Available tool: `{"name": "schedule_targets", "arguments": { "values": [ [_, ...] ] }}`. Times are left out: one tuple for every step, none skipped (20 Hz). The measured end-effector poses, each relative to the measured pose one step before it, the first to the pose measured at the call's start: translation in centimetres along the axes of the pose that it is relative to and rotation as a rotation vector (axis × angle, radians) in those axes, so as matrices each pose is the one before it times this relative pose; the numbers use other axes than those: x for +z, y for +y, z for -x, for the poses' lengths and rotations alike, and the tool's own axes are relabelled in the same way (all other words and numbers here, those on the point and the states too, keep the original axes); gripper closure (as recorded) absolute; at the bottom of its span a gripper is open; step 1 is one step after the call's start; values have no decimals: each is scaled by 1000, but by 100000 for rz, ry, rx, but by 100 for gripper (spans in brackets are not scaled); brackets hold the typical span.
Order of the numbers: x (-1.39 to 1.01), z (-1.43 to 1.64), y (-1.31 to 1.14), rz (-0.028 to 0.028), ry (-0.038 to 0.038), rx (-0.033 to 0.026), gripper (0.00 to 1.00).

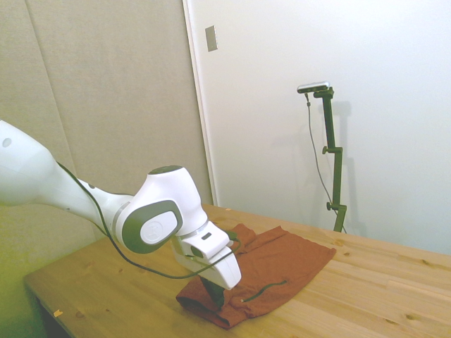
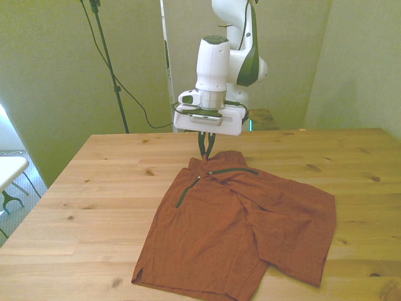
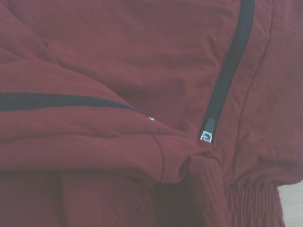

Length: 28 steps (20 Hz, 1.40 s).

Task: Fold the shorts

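Observation:
The rust-orange shorts (image 2: 238, 232) lie spread on the wooden table (image 2: 94, 188), legs toward the near edge. One waistband corner is folded over toward the front view's left, so two dark green zipper stripes (image 2: 235, 170) sit close together. My gripper (image 2: 207, 155) points straight down at that folded corner, low over the table, its dark fingers pinched together on the fabric. In the side view the gripper (image 1: 212, 292) sits on the near end of the shorts (image 1: 282, 260). The wrist view is filled by the shorts (image 3: 142, 71) with a zipper stripe (image 3: 227, 71) and the gathered waistband.
Bare wood runs along both sides of the shorts and behind them. Beyond the far edge, a dark cable hangs in a curve. A white piece of furniture (image 2: 9, 169) stands off the front view's left edge.

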State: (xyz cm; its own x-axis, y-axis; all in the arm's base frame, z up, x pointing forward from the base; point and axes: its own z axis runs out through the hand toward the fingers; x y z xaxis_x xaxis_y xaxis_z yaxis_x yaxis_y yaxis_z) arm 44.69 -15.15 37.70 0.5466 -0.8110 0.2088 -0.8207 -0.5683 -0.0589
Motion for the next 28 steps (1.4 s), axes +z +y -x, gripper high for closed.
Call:
{"name": "schedule_targets", "arguments": {
  "values": [
    [-321,-19,49,-173,204,63,0],
    [-279,-22,124,5,5,198,0],
    [-157,-89,155,-51,40,313,0],
    [15,-111,188,52,-92,221,0],
    [90,-102,206,135,-173,156,0],
    [82,-91,179,100,-169,89,0],
    [30,-109,170,19,-73,-9,0],
    [-10,-86,119,-17,7,-217,0],
    [-76,-41,79,12,-4,-272,0],
    [-220,4,97,108,-110,-152,0],
    [-499,38,92,-96,126,-279,0],
    [-827,34,104,-391,660,-177,0],
    [-1078,82,162,-586,771,-57,0],
    [-1262,222,122,-831,1017,-404,0],
    [-1424,406,-3,-917,1329,-747,0],
    [-1495,558,-238,-916,1595,-1361,0],
    [-1491,683,-552,-664,1978,-2242,0],
    [-1260,697,-839,-261,2305,-2895,0],
    [-961,691,-1141,80,2845,-3973,0],
    [-649,709,-1477,807,3209,-4831,0],
    [-426,830,-1839,1159,3747,-5130,0],
    [-213,969,-2146,1652,3996,-4465,0],
    [-124,1211,-2490,1446,4198,-4332,0],
    [-73,1240,-2549,1404,4411,-4329,0],
    [-96,1096,-2484,1252,4564,-4265,0],
    [-138,962,-2413,1229,4496,-4124,0],
    [-90,756,-2199,993,4548,-4030,0],
    [-17,680,-2048,438,3721,-3550,0]
  ]
}}
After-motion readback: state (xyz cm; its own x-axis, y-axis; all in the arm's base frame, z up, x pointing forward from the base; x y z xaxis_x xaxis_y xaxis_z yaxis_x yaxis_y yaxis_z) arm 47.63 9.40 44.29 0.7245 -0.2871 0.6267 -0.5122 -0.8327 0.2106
